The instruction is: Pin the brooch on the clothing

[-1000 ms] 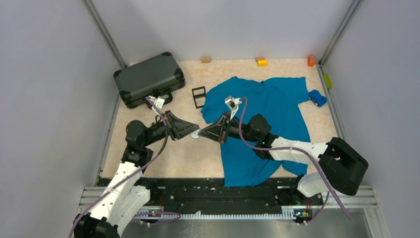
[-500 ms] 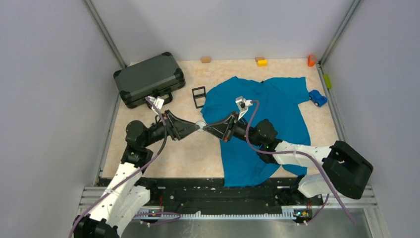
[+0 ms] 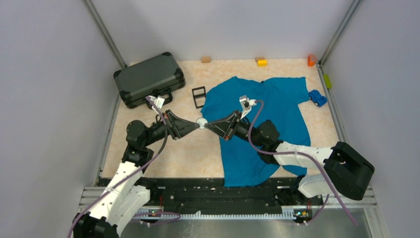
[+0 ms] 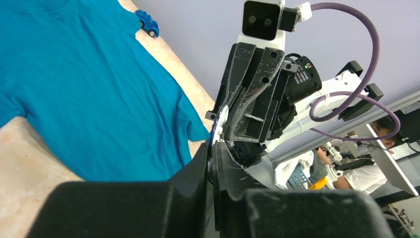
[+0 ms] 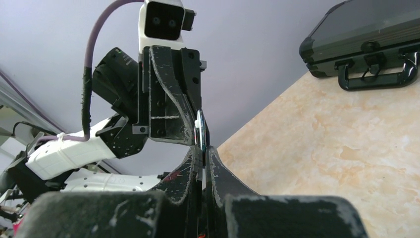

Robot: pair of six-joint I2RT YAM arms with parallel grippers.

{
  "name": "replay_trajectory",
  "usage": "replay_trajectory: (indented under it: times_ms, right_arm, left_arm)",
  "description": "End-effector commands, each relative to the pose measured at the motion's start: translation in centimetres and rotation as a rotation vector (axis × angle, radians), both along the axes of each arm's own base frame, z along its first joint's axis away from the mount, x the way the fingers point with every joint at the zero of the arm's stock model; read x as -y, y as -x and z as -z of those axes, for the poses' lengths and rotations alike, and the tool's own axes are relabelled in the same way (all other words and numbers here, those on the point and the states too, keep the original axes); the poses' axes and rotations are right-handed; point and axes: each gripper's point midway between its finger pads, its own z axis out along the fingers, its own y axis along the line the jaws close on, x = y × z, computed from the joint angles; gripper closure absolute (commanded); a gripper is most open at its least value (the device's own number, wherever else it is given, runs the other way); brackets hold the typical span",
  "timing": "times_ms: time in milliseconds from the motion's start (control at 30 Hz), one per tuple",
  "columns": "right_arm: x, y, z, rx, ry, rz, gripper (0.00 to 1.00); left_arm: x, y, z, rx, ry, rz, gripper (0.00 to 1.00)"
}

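Note:
The brooch point(image 3: 201, 122) is a small round disc held above the table, between the two gripper tips, just left of the clothing point(image 3: 270, 111), a teal T-shirt spread flat. My left gripper point(image 3: 196, 124) reaches it from the left and is shut on its near edge. Coming from the right, my right gripper point(image 3: 208, 123) is shut on the opposite edge. In the left wrist view the brooch point(image 4: 217, 130) shows edge-on at my left gripper point(image 4: 214, 148), with the T-shirt point(image 4: 74, 84) beyond. The right wrist view has the brooch point(image 5: 199, 126) pinched in my right gripper point(image 5: 203, 148).
A dark grey hard case point(image 3: 148, 78) lies at the back left, a black rectangular frame point(image 3: 198, 96) beside the shirt's collar. A blue toy car point(image 3: 317, 97) sits by the shirt's right sleeve. Small blocks point(image 3: 261, 61) line the back edge.
My right gripper shifted slightly toward the back with the brooch. My left gripper stayed shut on the disc. The right gripper stayed shut on it.

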Motion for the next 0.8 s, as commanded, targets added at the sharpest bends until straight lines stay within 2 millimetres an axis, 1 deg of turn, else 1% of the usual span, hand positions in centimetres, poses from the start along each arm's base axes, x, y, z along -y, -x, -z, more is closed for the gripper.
replay_trajectory:
  times_ms: [0,100,133,167,200,267,333,367,433,533,667,767]
  right_arm:
    - [0.8,0.2,-2.6,0.046,-0.075,0.006,1.0]
    - [0.5,0.3,-2.4,0.047,-0.048,-0.011,1.0]
    - [0.4,0.4,-2.2,0.051,-0.032,-0.018,0.97]
    - [0.4,0.3,-2.1,0.053,-0.014,-0.021,0.89]
    - [0.7,0.1,-2.0,0.056,0.0,-0.016,0.78]
    - [1.5,-0.4,-1.6,0.08,0.047,0.009,0.6]
    - [2.3,-0.9,-0.8,0.101,0.146,0.047,0.49]
    - [2.7,-1.0,-0.6,0.121,0.196,0.059,0.46]
    - [3.4,-1.2,-0.2,0.149,0.292,0.053,0.43]
    - [4.0,-0.6,0.2,0.155,0.385,-0.038,0.42]
    - [3.8,1.3,1.8,0.135,0.479,-0.199,0.47]
    - [3.2,3.2,1.5,0.122,0.438,-0.328,0.51]
  left_arm:
    - [0.2,0.4,-1.0,0.055,0.012,0.016,1.0]
    - [0.2,0.3,-0.8,0.057,-0.008,0.016,1.0]
    - [0.2,0.3,-0.7,0.058,-0.016,0.017,1.0]
    - [0.2,0.4,-0.7,0.059,-0.021,0.02,1.0]
    - [0.2,0.5,-0.6,0.061,-0.027,0.03,1.0]
    - [0.4,0.9,-0.5,0.071,-0.044,0.061,1.0]
    - [0.7,1.9,-0.3,0.071,-0.075,0.136,1.0]
    - [0.8,2.4,0.0,0.055,-0.1,0.179,1.0]
    - [1.0,3.0,1.2,0.017,-0.165,0.246,1.0]
    - [1.3,4.2,2.6,-0.026,-0.245,0.336,1.0]
    - [2.1,5.9,2.9,-0.033,-0.268,0.449,1.0]
    - [3.1,6.9,4.2,-0.049,-0.334,0.515,1.0]
